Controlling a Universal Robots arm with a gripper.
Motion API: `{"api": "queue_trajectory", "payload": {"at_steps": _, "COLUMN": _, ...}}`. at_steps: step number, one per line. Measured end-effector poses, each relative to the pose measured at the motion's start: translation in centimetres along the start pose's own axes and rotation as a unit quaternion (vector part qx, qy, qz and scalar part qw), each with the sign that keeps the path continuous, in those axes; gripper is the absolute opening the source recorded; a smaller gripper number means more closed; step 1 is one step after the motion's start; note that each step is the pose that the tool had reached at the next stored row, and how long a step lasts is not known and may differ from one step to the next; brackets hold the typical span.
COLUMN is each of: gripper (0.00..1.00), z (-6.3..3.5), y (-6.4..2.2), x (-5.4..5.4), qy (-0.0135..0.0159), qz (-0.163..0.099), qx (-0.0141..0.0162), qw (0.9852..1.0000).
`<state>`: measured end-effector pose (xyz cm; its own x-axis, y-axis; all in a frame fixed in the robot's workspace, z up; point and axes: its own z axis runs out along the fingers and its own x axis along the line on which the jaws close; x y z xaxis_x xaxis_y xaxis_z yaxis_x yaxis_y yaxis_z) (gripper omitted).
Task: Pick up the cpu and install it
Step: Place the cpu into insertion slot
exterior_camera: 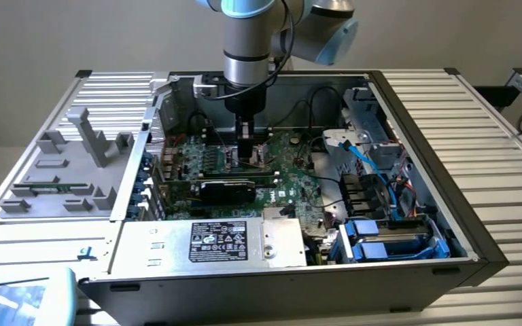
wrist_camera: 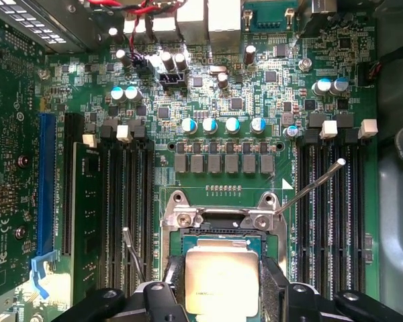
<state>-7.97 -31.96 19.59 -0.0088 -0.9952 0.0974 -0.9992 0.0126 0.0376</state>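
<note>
One shiny silver-grey square cpu (wrist_camera: 221, 278), low centre of the wrist frame, gripped edge to edge in my hand (wrist_camera: 223, 290), over the silver socket frame (wrist_camera: 221, 218). Risk: tilt or offset bends pins; the thin metal lever (wrist_camera: 309, 188) could snag.

Soft, even light from overhead fills the exterior view. The ribbed worktop (exterior_camera: 478, 136) at three o'clock looks pale, almost washed out. The inside of the computer case (exterior_camera: 270, 285) is dimmer, shadowed beneath the arm (exterior_camera: 245, 54). In the wrist view the motherboard (wrist_camera: 208, 100) is brightly lit, with glare on the cpu (wrist_camera: 221, 282) and the capacitors (wrist_camera: 221, 125).
</note>
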Motion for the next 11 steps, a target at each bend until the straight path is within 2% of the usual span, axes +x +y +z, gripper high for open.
{"api": "queue_trajectory", "payload": {"at_steps": 1, "gripper": 0.57, "z": 0.00, "y": 0.00, "x": 0.00, "qy": 0.0000, "qz": 0.000, "qx": 0.0000, "qw": 1.0000}}
{"api": "queue_trajectory", "payload": {"at_steps": 2, "gripper": 0.64, "z": 0.00, "y": 0.00, "x": 0.00, "qy": 0.0000, "qz": 0.000, "qx": 0.0001, "qw": 1.0000}}
{"api": "queue_trajectory", "payload": {"at_steps": 7, "gripper": 0.64, "z": -0.08, "y": 0.01, "x": 0.02, "qy": 0.0001, "qz": 0.000, "qx": 0.0005, "qw": 1.0000}}
{"api": "queue_trajectory", "payload": {"at_steps": 11, "gripper": 0.64, "z": -0.60, "y": 0.02, "x": 0.06, "qy": 0.0000, "qz": 0.000, "qx": 0.0010, "qw": 1.0000}}
